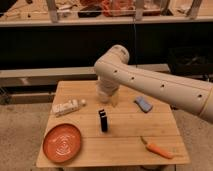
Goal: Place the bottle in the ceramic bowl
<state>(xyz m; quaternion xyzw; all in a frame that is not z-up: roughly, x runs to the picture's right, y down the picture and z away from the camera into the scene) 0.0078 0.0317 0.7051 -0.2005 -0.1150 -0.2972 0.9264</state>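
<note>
Gripper [111,100], at the end of the cream-white arm [150,82], hangs high over the far middle of the light wooden table [127,137]. Jaws spread wide, nothing in them.

Just in front of it stands a small black upright block [103,120]. Off to one side and apart from the gripper is the small cream-coloured plastic bottle [66,107]. It lies on its side, round cap toward the gripper, untouched.

Near the front corner sits the wide shallow orange-red ceramic bowl [61,142], pale rings at its centre, nothing in it. On the other side are a flat blue object [144,104] and an orange carrot [157,148].

Risks, as I judge them:
- The bottle is round and lying down, so an off-centre pinch could send it rolling or squirting free.
- A low sweep across could clip the black block.
- The bowl is shallow, so a drop from height might bounce the bottle over the rim.
</note>
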